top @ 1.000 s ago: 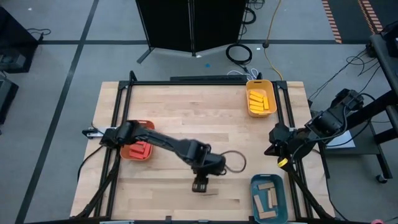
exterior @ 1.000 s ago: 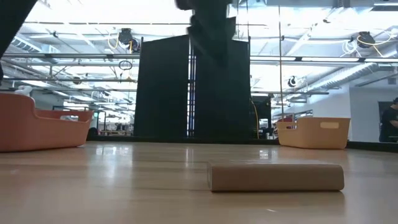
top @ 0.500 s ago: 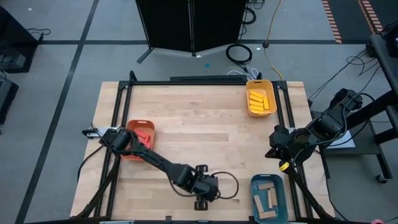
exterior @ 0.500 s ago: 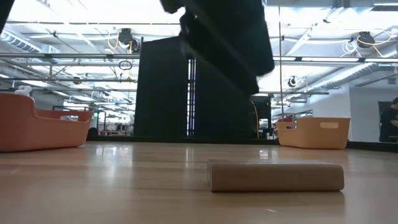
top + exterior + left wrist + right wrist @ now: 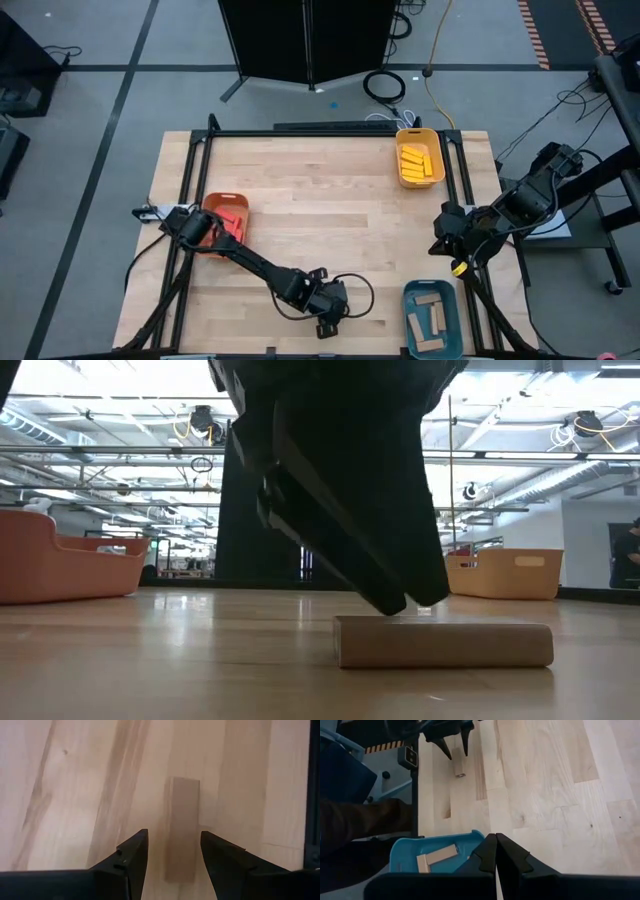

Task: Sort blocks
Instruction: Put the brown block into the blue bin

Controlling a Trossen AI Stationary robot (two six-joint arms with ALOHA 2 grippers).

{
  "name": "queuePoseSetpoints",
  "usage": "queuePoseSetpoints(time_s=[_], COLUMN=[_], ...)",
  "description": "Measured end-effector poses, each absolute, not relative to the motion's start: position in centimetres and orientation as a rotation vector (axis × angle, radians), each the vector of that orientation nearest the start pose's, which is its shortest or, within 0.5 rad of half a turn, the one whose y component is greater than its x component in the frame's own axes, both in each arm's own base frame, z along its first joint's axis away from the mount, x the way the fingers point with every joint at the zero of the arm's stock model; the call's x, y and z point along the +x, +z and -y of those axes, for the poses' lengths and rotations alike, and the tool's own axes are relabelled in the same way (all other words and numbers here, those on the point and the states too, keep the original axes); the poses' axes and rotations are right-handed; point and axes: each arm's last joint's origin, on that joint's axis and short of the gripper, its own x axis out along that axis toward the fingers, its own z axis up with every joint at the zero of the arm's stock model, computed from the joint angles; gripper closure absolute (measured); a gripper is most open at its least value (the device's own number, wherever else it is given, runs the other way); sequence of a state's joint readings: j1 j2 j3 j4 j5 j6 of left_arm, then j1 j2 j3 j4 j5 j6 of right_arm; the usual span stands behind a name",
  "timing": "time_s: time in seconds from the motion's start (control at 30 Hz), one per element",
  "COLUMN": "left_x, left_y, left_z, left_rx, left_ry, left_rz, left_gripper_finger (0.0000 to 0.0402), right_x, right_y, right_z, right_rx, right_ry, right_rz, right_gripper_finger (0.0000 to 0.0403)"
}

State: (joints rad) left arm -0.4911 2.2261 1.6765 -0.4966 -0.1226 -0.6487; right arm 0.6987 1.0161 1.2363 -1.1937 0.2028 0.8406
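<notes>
Right at the front edge of the table (image 5: pixel 300 180): one tan block (image 5: pixel 443 643), lying flat on the bare wood, all by itself. Not in any tray.

Just over it, the left claw (image 5: pixel 173 834). Open, with one dark finger (image 5: pixel 134 851) on each side of the block and a little gap left on both sides. Pointing down, tips very low, about level with the top of the block. Holding nothing. Hard to tell from the side whether a tip touches the block.

A bit to the right, also by the front edge, a teal tray (image 5: pixel 408 300). Inside it, a few tan blocks (image 5: pixel 432 318), lying this way and that.

Farther back, by the right side of the table, the right claw (image 5: pixel 495 840). Shut tight, fingers pressed together, nothing between them. Well away from the lone block, up off the wood and waiting.

Over on the left side, about as far back, an orange tray (image 5: pixel 225 199). Red blocks (image 5: pixel 232 216) in it, partly hidden by the left arm that stretches over the tray from the left edge.

At the far right corner, a yellow tray (image 5: pixel 400 135). Yellow blocks (image 5: pixel 416 160) inside, mostly side by side, but not all lying the same way.

Between the trays, only bare pale wood.

Past the table, a grey floor with cables and a big dark screen.
</notes>
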Motion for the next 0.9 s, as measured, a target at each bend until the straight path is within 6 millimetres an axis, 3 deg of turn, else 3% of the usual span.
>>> queuePoseSetpoints(time_s=[0.5, 0.8, 0.9], left_x=[40.7, 40.5, 40.7], left_y=[12.7, 12.6, 12.7], left_z=[24.0, 24.2, 23.8], left_rx=[-0.137, -0.078, -0.06], left_ry=[0.038, 0.064, 0.044], left_rz=[-1.045, -1.032, -1.039], left_gripper_finger=[0.0227, 0.0313, 0.0322], right_x=[12.5, 12.4, 12.4], right_y=[35.9, 35.8, 35.8], right_z=[-9.8, -9.6, -9.6], right_rx=[0.311, 0.297, 0.297], right_ry=[0.052, 0.039, 0.04], right_rz=[-1.009, -1.024, -1.023], right_gripper_finger=[0.0403, 0.0403, 0.0403])
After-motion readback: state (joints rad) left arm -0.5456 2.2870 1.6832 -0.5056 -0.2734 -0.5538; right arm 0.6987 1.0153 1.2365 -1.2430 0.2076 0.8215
